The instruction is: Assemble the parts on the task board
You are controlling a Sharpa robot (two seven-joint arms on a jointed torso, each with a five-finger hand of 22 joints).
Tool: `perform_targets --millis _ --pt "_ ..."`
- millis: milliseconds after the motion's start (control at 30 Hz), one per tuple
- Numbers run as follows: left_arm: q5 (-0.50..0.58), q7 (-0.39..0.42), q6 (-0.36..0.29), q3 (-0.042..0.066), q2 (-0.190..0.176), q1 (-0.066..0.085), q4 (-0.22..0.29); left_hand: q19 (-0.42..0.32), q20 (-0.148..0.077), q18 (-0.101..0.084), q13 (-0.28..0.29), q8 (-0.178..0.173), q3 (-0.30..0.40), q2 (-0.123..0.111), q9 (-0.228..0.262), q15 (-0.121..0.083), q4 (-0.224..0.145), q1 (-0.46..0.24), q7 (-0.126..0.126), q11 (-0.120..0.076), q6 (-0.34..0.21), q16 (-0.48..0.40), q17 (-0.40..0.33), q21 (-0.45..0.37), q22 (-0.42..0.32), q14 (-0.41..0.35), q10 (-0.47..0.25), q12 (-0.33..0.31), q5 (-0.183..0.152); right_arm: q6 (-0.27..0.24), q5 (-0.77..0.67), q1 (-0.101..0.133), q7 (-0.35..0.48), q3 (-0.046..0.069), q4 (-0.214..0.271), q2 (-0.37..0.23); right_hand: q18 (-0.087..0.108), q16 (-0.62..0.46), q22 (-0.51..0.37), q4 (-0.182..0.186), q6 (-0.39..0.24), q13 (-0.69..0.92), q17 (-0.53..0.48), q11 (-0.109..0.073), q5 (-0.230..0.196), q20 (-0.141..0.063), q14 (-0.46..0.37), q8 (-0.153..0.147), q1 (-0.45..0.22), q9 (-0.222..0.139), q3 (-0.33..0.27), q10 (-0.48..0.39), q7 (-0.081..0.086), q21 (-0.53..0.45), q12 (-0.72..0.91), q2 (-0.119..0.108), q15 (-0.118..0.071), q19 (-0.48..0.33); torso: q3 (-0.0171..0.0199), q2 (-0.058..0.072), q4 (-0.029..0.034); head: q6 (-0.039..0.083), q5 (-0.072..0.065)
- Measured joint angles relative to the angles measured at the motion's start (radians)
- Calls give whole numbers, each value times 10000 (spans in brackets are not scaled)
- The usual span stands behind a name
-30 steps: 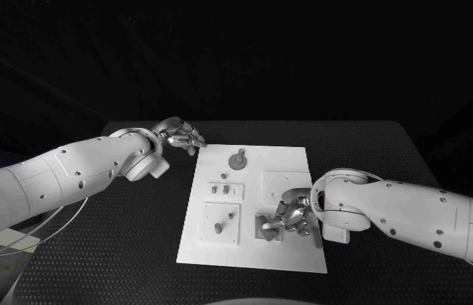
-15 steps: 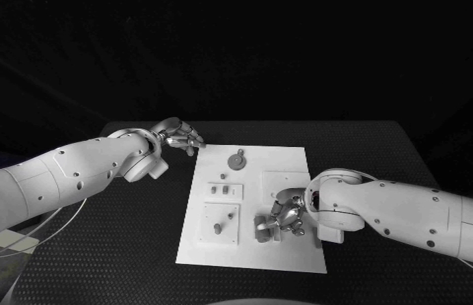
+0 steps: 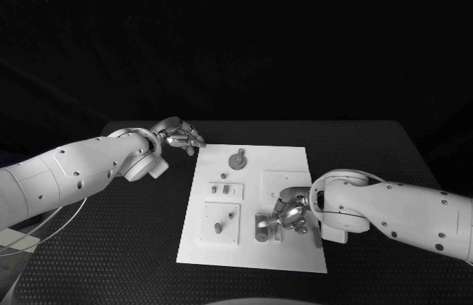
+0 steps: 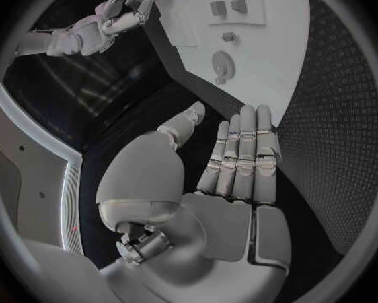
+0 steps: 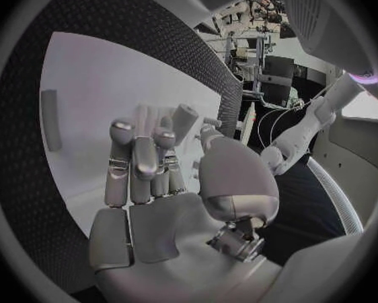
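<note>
Right hand [image 3: 292,215] fingers curled beside grey part [image 3: 262,228], board [image 3: 286,165] 5 o'clock; grip unclear. Left hand [image 3: 180,135] open, idle. Seat part slow, vertical.

The task board [image 3: 286,165] looks smooth, matt white, probably plastic. The surface [image 3: 394,148] is black and finely textured, mesh-like. Both hands, left [image 3: 180,135] and right [image 3: 292,214], gleam like polished metal.

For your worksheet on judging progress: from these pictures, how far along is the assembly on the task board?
Looks still under way: a round part sits at the far end of the task board, and small parts stand in a holder. In hand: the right hand works over a part at the near right; whether it grips it is unclear. Left: the left hand waits empty off the board's far corner.
</note>
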Motion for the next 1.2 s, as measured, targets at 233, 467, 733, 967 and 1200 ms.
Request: perform_targets --millis 233,467,733,967,1200 --pt "0 -2 0 0 -12 0 0 0 0 0 0 0 22 0 0 0 22 0 0 -1 0 0 9 0 0 0 1 0 0 -94 -1097 -3 177 178 548 -367 1 115 0 -79 284 0 209 -159 0 -23 255 196 987 49 161 201 -105 1 144 -371 -15 95 6 -1 -14 -20 19" --pt "0 -3 2 0 -9 0 0 0 0 0 0 0 22 0 1 1 22 0 0 -1 0 0 9 0 1 -1 2 0 0 27 -1795 0 309 236 768 -427 68 117 0 -79 365 -22 237 -192 0 13 429 233 1361 69 161 302 -145 1 153 -495 -116 163 6 -3 -20 3 11" --pt "0 -4 3 0 1 0 -2 0 0 0 0 0 17 0 1 1 25 0 0 -3 0 0 19 0 2 -1 3 0 0 158 -2235 -4 333 235 647 -199 124 157 0 -47 497 -26 307 -225 0 19 526 275 1552 95 130 413 -174 39 192 -304 -137 235 8 -3 -14 9 8" --pt "0 -4 5 0 17 0 -2 0 0 0 -8 0 -6 36 1 2 48 -36 0 -3 0 0 29 0 2 -1 3 0 0 198 -2469 -92 309 230 575 -20 131 157 0 -7 546 -36 335 -246 0 33 573 313 1551 104 89 463 -160 39 192 -304 -177 250 7 -2 -2 -6 -6" --pt "0 -4 5 0 14 0 1 0 0 0 -7 0 -6 36 2 2 48 -36 0 -4 0 -39 40 0 2 -2 4 0 0 380 -2607 -118 266 230 570 39 134 156 0 -35 554 -35 344 -246 0 34 576 313 1551 104 60 463 -166 39 192 -305 -176 250 -7 2 0 -22 -12"
